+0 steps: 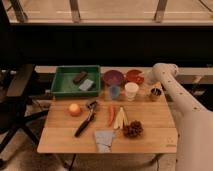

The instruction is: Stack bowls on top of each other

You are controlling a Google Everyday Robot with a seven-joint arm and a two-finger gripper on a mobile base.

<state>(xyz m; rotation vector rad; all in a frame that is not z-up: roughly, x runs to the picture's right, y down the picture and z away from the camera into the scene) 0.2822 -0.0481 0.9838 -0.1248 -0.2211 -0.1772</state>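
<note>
The dark purple bowl (113, 77) and the red-orange bowl (134, 76) stand side by side, apart, at the back of the wooden table (150, 135). My white arm rises from the lower right and bends at the table's back right corner. My gripper (150, 79) is at the arm's end, just right of the red-orange bowl and close to its rim. It holds nothing that I can see.
A green tray (62, 85) with two small items sits at the back left. A small blue cup (114, 92) and a cream-white cup (131, 91) stand in front of the bowls. A small dark cup (155, 93), orange (74, 109), black tool (86, 120), carrot, banana pieces, pine cone and grey cloth lie nearer.
</note>
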